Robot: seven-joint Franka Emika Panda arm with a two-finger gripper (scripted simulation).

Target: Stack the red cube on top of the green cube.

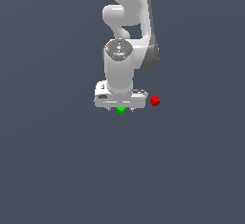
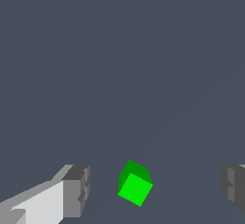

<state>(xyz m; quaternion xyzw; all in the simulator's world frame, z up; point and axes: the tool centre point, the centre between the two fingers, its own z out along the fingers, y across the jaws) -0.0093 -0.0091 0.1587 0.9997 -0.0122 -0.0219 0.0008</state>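
Red cube [image 1: 155,101] sits on the grey floor [image 1: 57,161], just off the white gripper [image 1: 120,109] at its 3 o'clock in the exterior view. Green cube [image 2: 135,184] lies between 2 widely spread fingers [image 2: 76,189], touching neither.

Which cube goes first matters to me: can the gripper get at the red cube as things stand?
Probably yes, after a sideways move. The gripper hangs open around the green cube; the red cube sits apart toward the exterior view's right, with nothing visible on or against it.
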